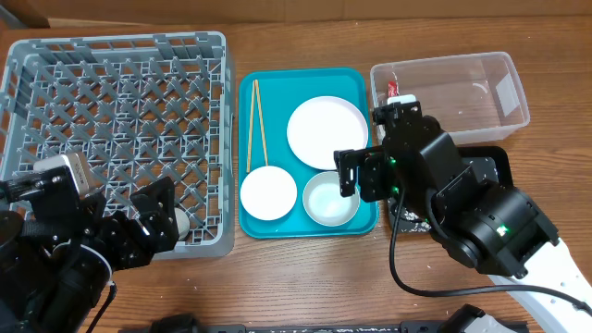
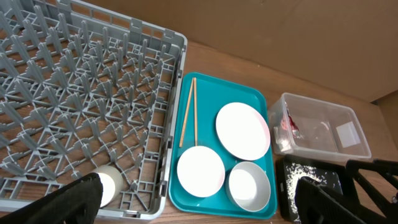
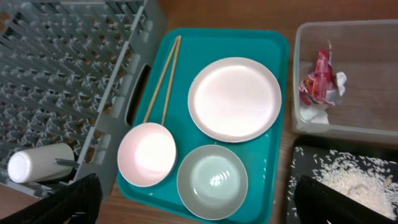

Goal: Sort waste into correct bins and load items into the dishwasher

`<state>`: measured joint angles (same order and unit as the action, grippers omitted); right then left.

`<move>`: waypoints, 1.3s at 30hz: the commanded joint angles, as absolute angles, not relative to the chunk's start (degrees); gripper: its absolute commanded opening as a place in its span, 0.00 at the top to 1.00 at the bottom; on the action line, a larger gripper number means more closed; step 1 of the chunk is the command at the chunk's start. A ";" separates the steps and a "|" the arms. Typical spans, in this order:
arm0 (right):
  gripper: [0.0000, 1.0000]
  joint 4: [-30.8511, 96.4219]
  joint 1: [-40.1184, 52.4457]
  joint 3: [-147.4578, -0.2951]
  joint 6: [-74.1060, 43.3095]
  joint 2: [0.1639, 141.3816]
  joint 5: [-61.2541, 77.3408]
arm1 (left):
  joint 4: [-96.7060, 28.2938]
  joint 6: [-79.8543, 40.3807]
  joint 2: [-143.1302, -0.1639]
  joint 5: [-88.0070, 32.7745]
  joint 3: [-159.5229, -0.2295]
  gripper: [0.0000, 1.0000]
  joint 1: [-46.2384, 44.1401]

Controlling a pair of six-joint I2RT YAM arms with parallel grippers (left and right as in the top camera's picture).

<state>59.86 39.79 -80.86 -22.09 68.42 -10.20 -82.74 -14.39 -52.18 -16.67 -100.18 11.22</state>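
Two bowls (image 1: 268,192), a plate (image 1: 326,131) and chopsticks (image 1: 252,125) lie on the teal tray (image 1: 277,92) overhead, beside the grey rack (image 1: 116,55).

Left wrist: the left gripper (image 2: 196,196) gapes wide and empty by the rack corner where the cup (image 2: 107,185) lies.

Right wrist: the right gripper (image 3: 199,199) is spread and empty. The packet (image 3: 321,78) and scrap (image 3: 320,113) sit in the clear tub (image 3: 373,81), and rice (image 3: 354,180) is in the black tray (image 3: 311,155).

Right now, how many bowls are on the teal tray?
2. A small round pale pink bowl lies at the end of the thin wooden chopsticks; a small round white bowl sits beside it, by the round white plate. None seems hidden.
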 commanded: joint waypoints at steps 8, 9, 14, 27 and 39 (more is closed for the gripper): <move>0.00 60.77 34.35 -80.77 -7.88 51.88 -20.14 | -82.61 -13.28 -52.23 -16.12 -100.60 0.00 10.85; 0.00 60.77 31.81 -80.34 -7.33 50.15 -19.05 | -82.61 -13.28 -52.23 -16.12 -100.60 0.00 10.85; 0.00 59.33 14.63 -73.93 -7.18 41.06 -11.38 | -82.61 -13.28 -52.23 -16.12 -100.60 0.00 10.85; 0.00 28.60 -0.34 -30.28 -5.32 14.61 -7.38 | -82.61 -13.28 -52.23 -16.12 -100.60 0.00 10.85; 0.00 5.85 -3.29 -3.29 -5.91 0.16 -7.86 | -82.61 -13.28 -52.23 -16.12 -100.60 0.00 10.85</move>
